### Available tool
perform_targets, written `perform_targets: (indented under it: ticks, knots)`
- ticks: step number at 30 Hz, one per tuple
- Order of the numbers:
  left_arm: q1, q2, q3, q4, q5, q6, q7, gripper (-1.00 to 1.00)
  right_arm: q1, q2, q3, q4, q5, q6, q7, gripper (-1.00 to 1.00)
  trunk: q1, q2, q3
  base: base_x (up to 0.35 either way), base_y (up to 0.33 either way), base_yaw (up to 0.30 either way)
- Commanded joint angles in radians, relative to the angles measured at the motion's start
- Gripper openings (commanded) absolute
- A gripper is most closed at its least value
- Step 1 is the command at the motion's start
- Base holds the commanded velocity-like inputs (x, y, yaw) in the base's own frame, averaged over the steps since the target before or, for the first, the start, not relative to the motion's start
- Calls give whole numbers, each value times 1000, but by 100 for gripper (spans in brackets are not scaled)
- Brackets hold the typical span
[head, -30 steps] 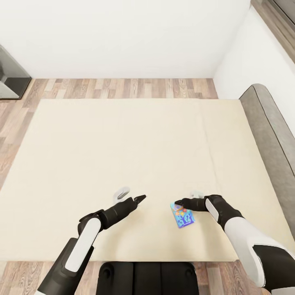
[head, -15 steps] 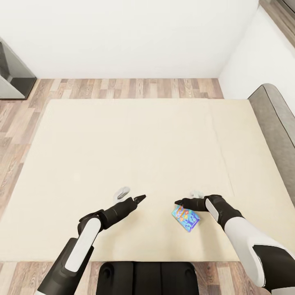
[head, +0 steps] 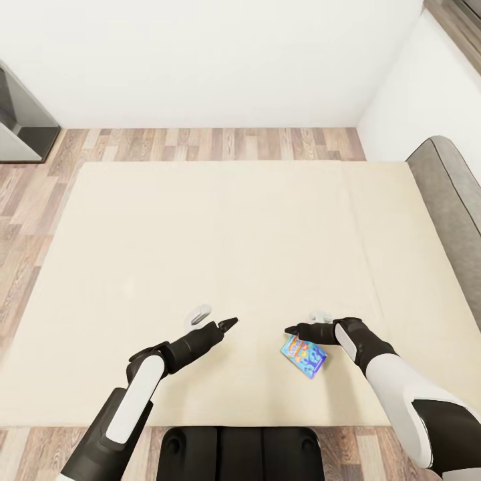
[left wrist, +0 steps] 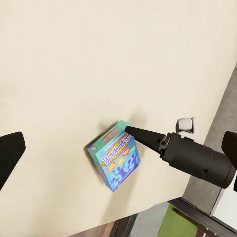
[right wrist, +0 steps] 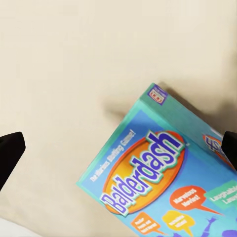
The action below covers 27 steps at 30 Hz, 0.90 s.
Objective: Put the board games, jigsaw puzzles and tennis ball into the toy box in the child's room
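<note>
Early in the task, judging from the scene. Blue board game [head: 304,355], lettered Balderdash, lying flat on the bed [head: 200,227], close to the mattress edge nearest the robot and far from the grey headboard [head: 454,194]. Right gripper [head: 291,330] hovering just beside the box's corner, fingers spread wide in the right wrist view, nothing pinched. Left gripper [head: 230,323] near the same edge, apart from the box, also spread and empty by the left wrist view. Not yet lifted, not yet carried. Toy box and table still to reach; other toys still to collect, as far as shown.
</note>
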Motion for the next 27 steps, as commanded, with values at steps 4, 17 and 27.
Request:
perform_targets:
  ticks: [4,17,27]
  knots:
    - [0,0,0,-1,11,3,10,100,0,0,-4,-2,-9,9,-1,100,1,-2,-1,0,7,0]
    - [0,0,0,-1,10,2,10,100,0,-1,-5,-2,-9,9,-2,100,1,-2,-1,0,2,0]
    - [0,0,0,-1,9,2,10,100,-1,-31,-5,-36,-10,13,-1,100,1,-2,-1,0,0,0]
